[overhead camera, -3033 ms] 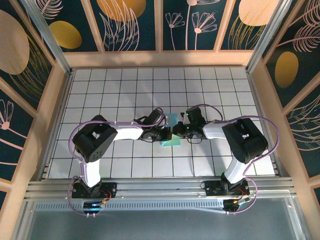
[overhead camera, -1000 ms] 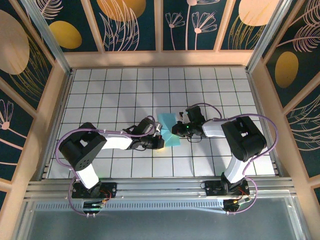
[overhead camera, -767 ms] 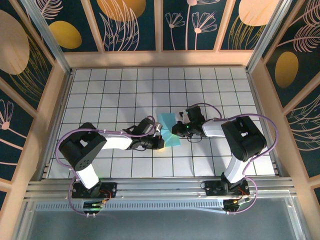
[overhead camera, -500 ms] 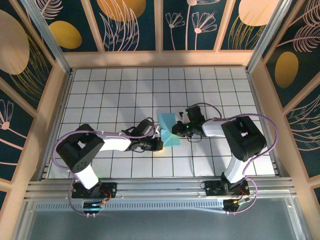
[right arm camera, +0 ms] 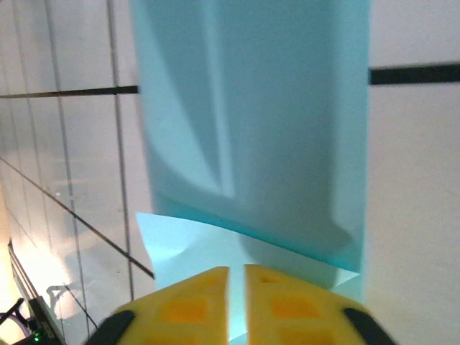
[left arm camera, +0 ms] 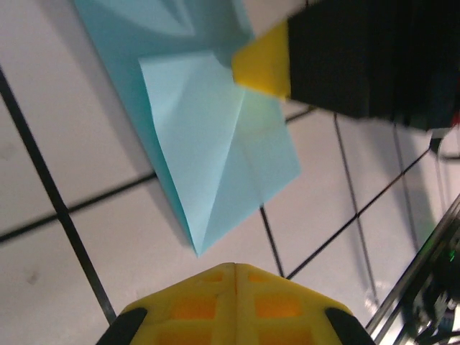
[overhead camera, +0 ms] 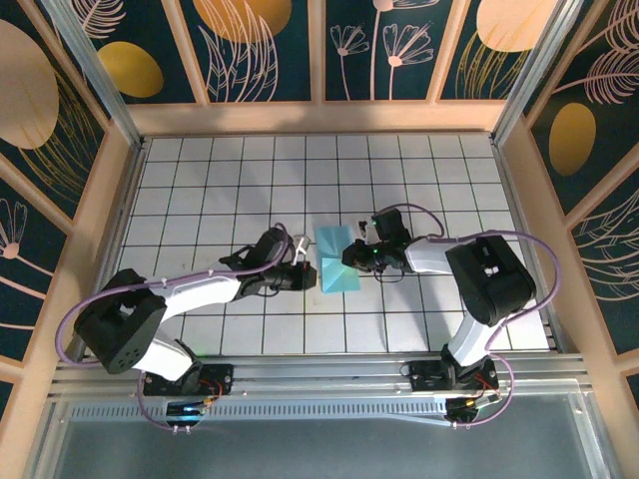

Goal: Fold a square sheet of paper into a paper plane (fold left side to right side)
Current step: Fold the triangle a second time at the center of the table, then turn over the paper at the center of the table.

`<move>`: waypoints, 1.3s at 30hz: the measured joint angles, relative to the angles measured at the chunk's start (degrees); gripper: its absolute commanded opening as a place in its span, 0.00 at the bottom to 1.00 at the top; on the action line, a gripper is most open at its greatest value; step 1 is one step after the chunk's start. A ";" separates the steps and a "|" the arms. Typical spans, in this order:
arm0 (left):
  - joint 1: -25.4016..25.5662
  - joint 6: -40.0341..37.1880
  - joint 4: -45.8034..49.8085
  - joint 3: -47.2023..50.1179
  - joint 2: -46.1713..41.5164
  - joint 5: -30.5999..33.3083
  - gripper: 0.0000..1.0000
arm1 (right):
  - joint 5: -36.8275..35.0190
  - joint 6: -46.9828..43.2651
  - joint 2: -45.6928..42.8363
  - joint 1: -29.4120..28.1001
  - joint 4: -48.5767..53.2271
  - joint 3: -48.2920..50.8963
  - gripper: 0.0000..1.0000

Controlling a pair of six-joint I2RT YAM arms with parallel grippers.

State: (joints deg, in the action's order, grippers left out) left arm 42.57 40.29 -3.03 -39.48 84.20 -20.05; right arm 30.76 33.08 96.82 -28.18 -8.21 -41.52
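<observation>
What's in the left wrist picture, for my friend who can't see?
Folded light blue paper lies on a white tiled table. The closed yellow left fingers point at its corner; a yellow right fingertip overlaps its far side.

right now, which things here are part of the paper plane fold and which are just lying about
Part of the job:
- teal paper sheet, partly folded, lying between the two arms
- left tool, beside the paper's left edge
- right tool, at the paper's right edge

Not part of it:
- white tiled table
- patterned walls
</observation>
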 measured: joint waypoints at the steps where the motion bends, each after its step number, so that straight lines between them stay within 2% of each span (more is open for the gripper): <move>1: -0.85 0.33 -0.17 -0.48 -0.09 0.28 0.15 | -0.48 0.00 -1.44 0.00 0.15 0.00 0.27; 4: -2.99 1.70 -0.92 -0.98 0.07 1.22 0.28 | -2.60 -0.26 -6.32 0.15 0.74 0.00 0.37; 7: -4.02 2.36 -1.51 -1.81 1.49 1.68 0.35 | -4.92 -0.98 -11.43 1.01 0.83 0.37 0.48; 13: -4.00 1.70 -2.27 -5.64 6.97 2.05 0.40 | -7.37 -0.39 -21.46 4.98 -1.92 7.48 0.65; 19: -4.00 0.72 -2.91 -9.25 12.70 2.60 0.42 | -6.47 2.12 -27.10 7.61 -5.62 14.91 0.69; 26: -4.00 -0.24 -2.97 -12.31 18.51 2.73 0.41 | -5.64 2.91 -29.31 7.96 -6.21 16.85 0.69; 39: -4.00 -1.22 -4.55 -13.57 22.12 0.83 0.18 | -5.88 1.79 -29.38 8.24 -3.72 16.90 0.69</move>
State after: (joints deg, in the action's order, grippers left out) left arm 38.57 39.07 -7.57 -53.06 106.32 -19.22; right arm 24.88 34.87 67.44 -19.94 -11.92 -24.62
